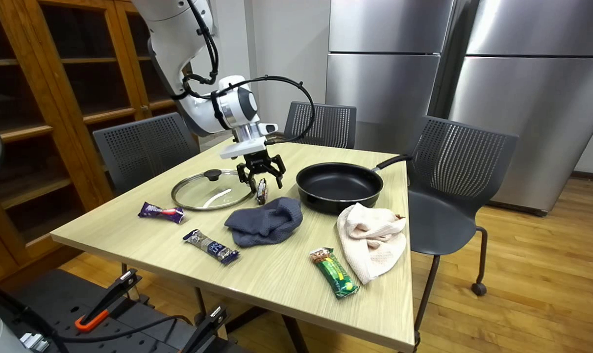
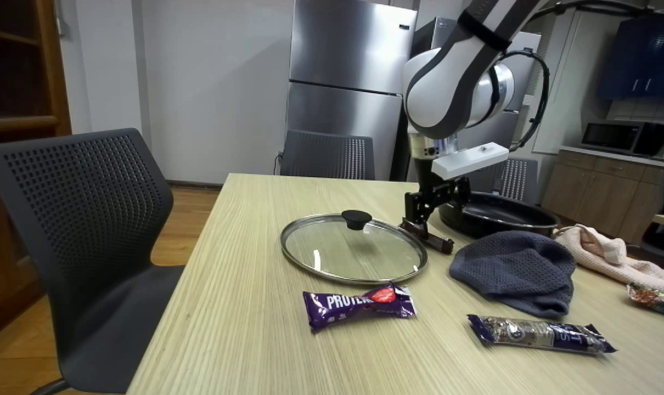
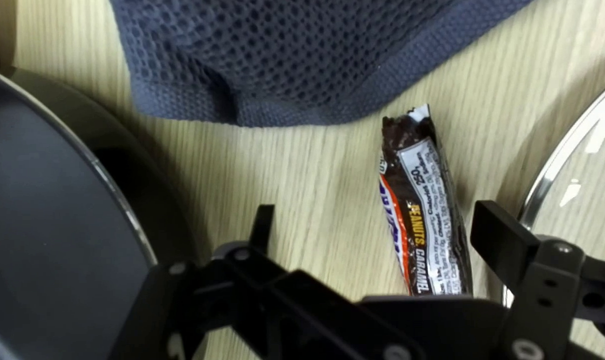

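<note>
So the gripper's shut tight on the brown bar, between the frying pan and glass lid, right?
Not shut: the gripper is open, and the wrist view shows bare tabletop between one finger and the brown bar. The bar is indeed between the frying pan and glass lid.

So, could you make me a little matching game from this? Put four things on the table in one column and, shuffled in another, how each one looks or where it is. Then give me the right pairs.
Column one
1. Lid
2. Brown bar
3. Pan
4. Blue cloth

Column two
A. Black, with a handle sticking out
B. Bunched up in soft folds
C. See-through, with a dark knob on top
D. Seen between the open fingers in the wrist view

Right pairs: 1-C, 2-D, 3-A, 4-B
</note>
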Robot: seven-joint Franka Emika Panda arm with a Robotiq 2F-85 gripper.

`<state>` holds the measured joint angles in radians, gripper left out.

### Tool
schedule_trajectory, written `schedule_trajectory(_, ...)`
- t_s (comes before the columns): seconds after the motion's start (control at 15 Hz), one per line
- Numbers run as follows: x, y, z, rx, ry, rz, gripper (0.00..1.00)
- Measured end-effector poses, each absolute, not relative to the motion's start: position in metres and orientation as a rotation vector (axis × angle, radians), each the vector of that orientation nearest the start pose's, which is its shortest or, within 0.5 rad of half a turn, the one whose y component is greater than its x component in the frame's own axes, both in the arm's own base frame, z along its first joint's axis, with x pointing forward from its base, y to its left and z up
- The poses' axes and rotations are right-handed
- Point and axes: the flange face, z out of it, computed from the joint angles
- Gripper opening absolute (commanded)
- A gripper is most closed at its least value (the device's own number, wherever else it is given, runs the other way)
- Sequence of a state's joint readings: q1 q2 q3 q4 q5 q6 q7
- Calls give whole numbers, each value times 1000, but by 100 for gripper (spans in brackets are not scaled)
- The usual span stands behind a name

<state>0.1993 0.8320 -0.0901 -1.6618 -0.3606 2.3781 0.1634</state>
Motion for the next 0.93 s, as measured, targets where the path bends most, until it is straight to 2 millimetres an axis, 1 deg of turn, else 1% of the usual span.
schedule_trajectory(0.2, 661, 72, 109, -3427, -425, 133, 100)
schedule_trajectory(0.67, 666, 73, 103, -3427, -434, 126, 100)
schedule_trajectory(0.73, 667, 73, 102, -3427, -436, 126, 75)
schedule_trajectory(0.8, 667, 73, 101, -3427, -438, 127, 72)
schedule_trajectory(0.87, 668, 73, 99, -3427, -439, 128, 66)
schedule_trajectory(0.93, 668, 74, 99, -3426, -441, 125, 56)
